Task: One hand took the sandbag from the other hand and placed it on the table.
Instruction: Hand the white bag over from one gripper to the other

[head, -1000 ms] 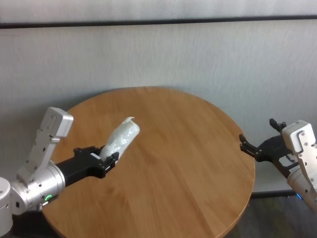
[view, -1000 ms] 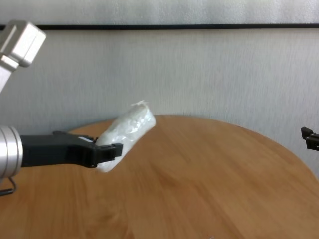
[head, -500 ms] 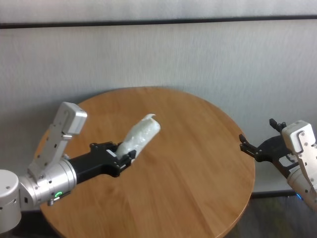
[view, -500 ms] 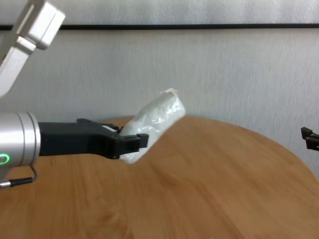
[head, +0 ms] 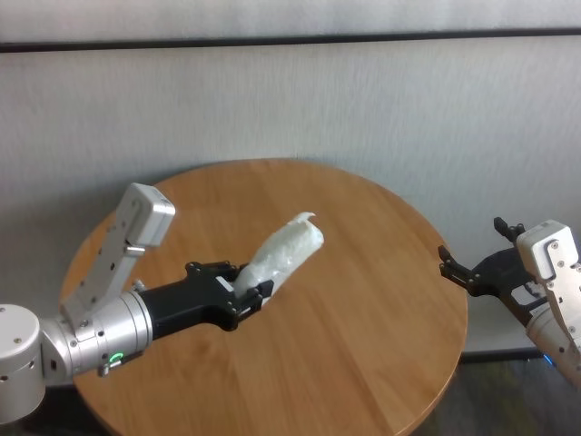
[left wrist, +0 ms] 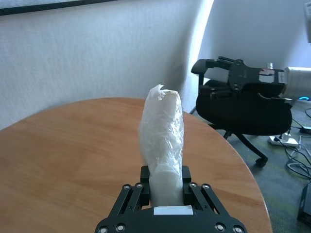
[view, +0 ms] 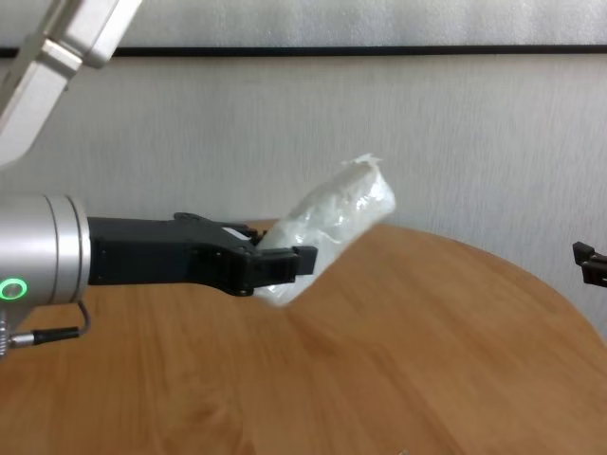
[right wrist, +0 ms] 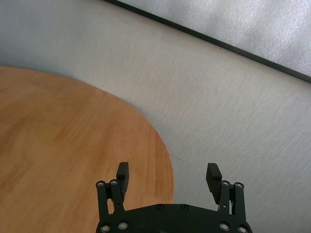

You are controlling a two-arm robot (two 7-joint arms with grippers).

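Note:
The white crinkly sandbag (head: 289, 250) (view: 337, 223) (left wrist: 162, 131) hangs tilted above the round wooden table (head: 363, 318), its crimped end pointing up and away. My left gripper (head: 254, 295) (view: 285, 265) (left wrist: 165, 177), on the silver wrist with the green ring light (view: 11, 288), is shut on the bag's lower end over the table's middle left. My right gripper (head: 458, 268) (right wrist: 168, 175) stands open and empty just off the table's right edge. It also shows far off in the left wrist view, as the right gripper (left wrist: 214, 73).
A grey wall (head: 363, 100) runs behind the table. A black office chair (left wrist: 243, 109) and floor cables (left wrist: 291, 141) lie beyond the table's right side. Bare wood (view: 427, 360) spreads between the two grippers.
My left arm has carried the sandbag to the right, toward the table's middle and the right gripper. The right arm has stayed still and open.

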